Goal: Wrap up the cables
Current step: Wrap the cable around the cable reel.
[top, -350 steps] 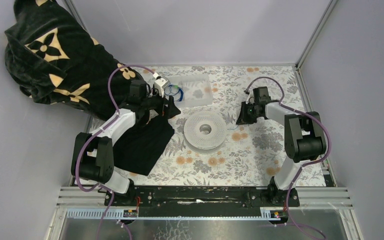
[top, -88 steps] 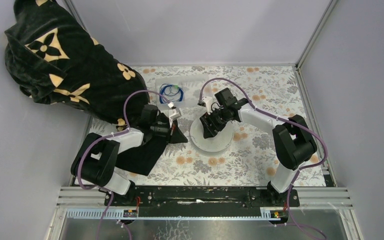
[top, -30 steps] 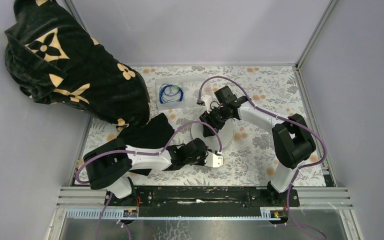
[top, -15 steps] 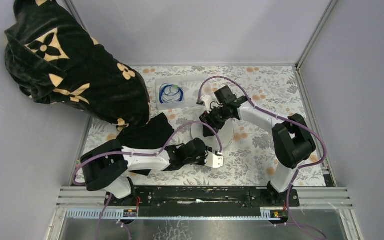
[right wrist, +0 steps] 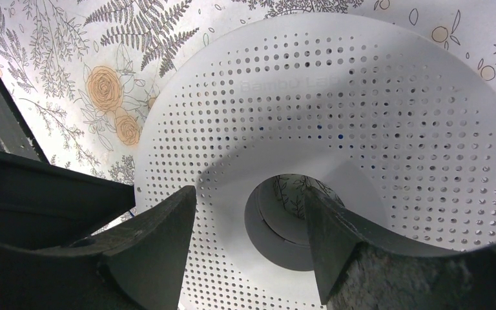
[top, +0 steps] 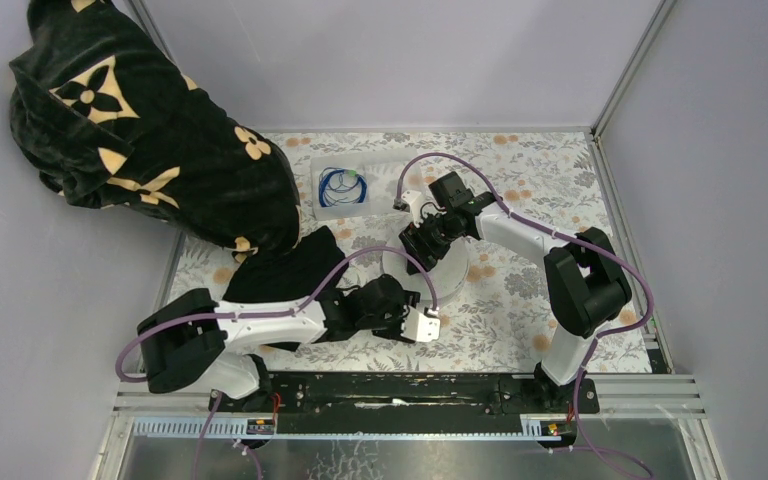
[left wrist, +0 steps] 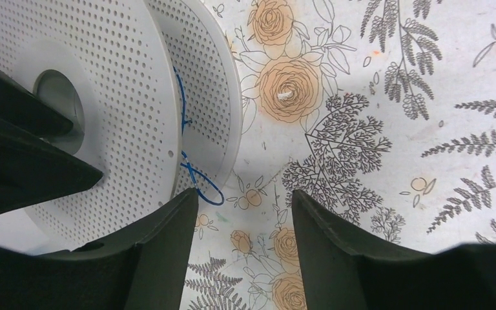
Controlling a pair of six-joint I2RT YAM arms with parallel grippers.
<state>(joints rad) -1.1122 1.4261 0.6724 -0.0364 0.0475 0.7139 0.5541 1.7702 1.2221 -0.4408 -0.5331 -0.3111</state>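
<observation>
Precision now: centre the parted, empty left gripper (left wrist: 244,197) on the loose cable end (left wrist: 204,185) by the spool (left wrist: 135,77), minding the wide-open right gripper (right wrist: 250,194).

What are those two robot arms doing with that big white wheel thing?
They are working on winding thin blue cable onto a white holed spool lying flat on the flowered table. The right gripper sits open over the spool's middle hole. The left gripper is open beside the spool's edge, holding nothing. A blue cable pokes out between the spool's discs. Another blue coil lies in a clear tray.
</observation>
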